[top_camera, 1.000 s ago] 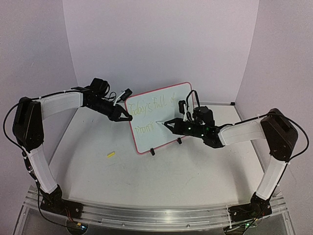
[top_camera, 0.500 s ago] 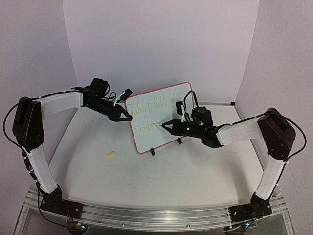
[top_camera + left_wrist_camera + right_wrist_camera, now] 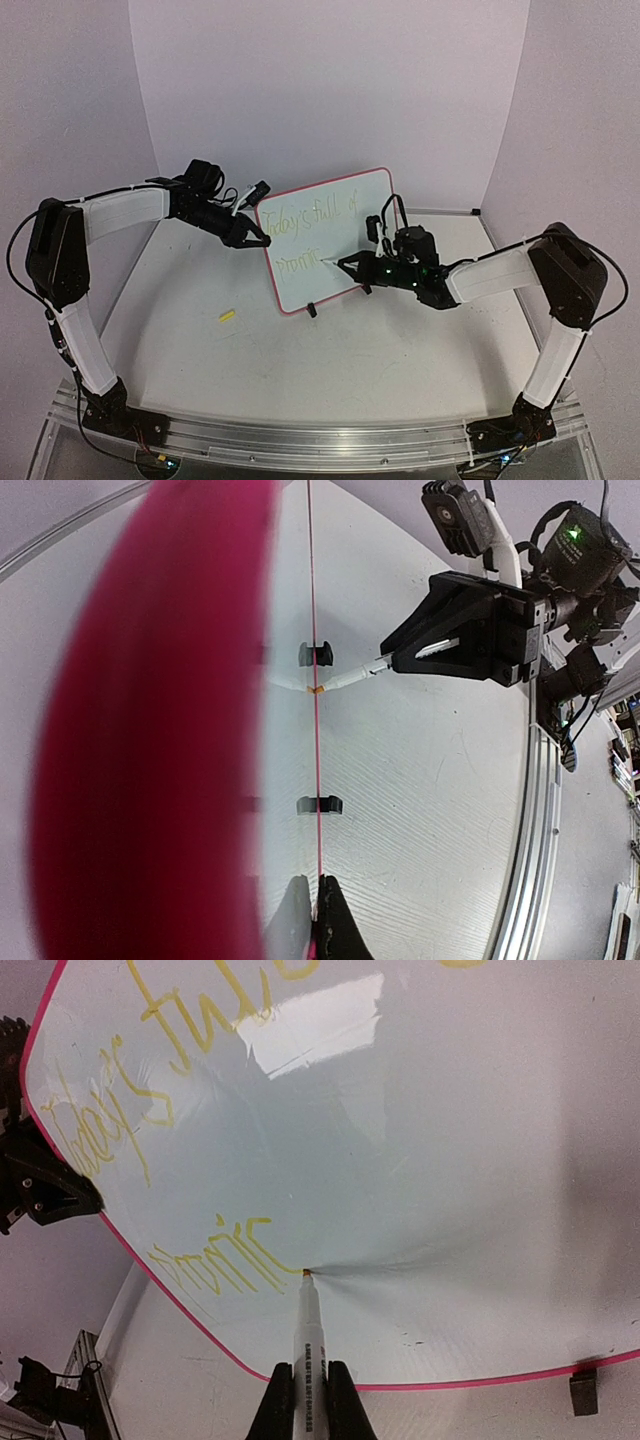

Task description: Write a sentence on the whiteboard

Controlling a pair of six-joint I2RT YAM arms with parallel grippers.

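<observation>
Now, top view: my right pincer (image 3: pixel 350 266), clamped on the marker (image 3: pixel 333 262), has tracked rightward along the lower line this past second, so the sentence (image 3: pixel 300 225) has gained strokes (last word unfinished). The whiteboard (image 3: pixel 345 210) stands tilted back on the worktop (image 3: pixel 200 345) between my arms. Left wrist: my left pincer (image 3: pixel 315 935), closed on the board's edge, steadies it. Right wrist: faint yellow-green cursive, nib touching white surface.

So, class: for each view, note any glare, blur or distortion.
Right wrist: a bright glare patch on the whiteboard, with soft grey shadow beside it. Left wrist: the board's red frame is a wide out-of-focus smear, and the table rail bows. Top external: sharp, but the sentence reads faint.
</observation>
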